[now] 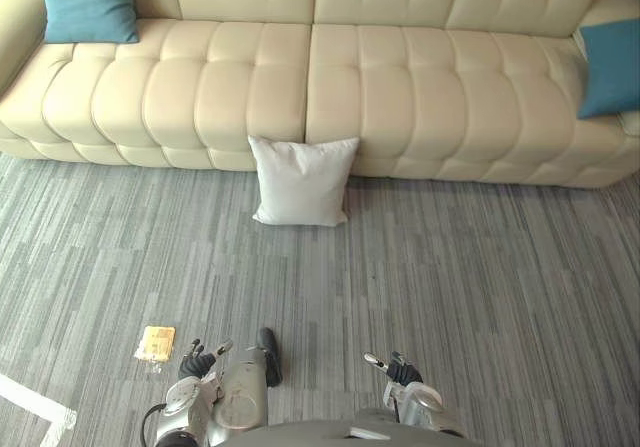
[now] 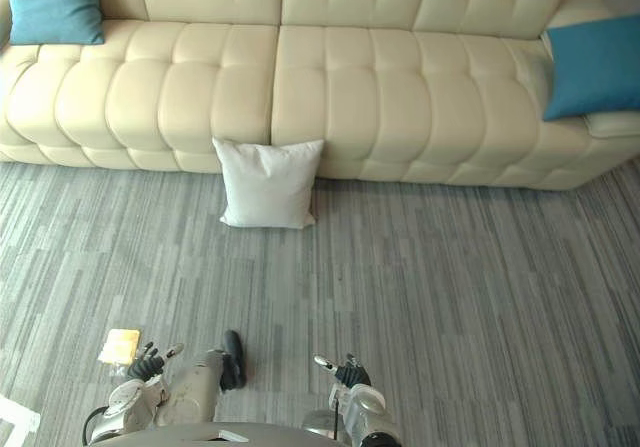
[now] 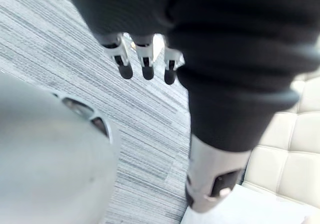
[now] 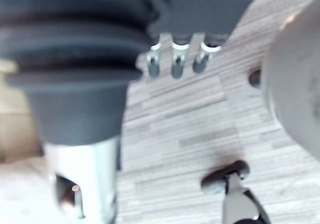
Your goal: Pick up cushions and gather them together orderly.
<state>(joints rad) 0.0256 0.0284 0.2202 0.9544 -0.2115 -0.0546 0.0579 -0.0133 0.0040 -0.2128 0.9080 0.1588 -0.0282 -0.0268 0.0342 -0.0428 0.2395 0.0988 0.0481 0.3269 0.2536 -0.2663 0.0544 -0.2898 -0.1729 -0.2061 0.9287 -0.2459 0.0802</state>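
A white square cushion (image 1: 303,180) stands on the grey striped carpet (image 1: 470,297), leaning against the front of a cream tufted sofa (image 1: 400,77), just below the seam between its two seats. Two teal cushions are on the sofa, well apart: one (image 1: 88,2) propped in the left corner, the other (image 1: 610,67) at the right end.

Both hands hang low near the robot's body, far from every cushion. The left hand (image 1: 200,362) has straight, relaxed fingers (image 3: 144,63) and holds nothing. The right hand (image 1: 400,370) is the same, with its fingers (image 4: 176,66) loosely extended and empty. A small flat yellow packet (image 1: 155,342) lies on the carpet just beside the left hand.

Nothing looks gathered yet. The likely risks come from the reach. The white cushion is soft and merely propped, so a one-sided grab could topple it flat or let it slide out of the fingers. Walking forward could also tread on the packet.
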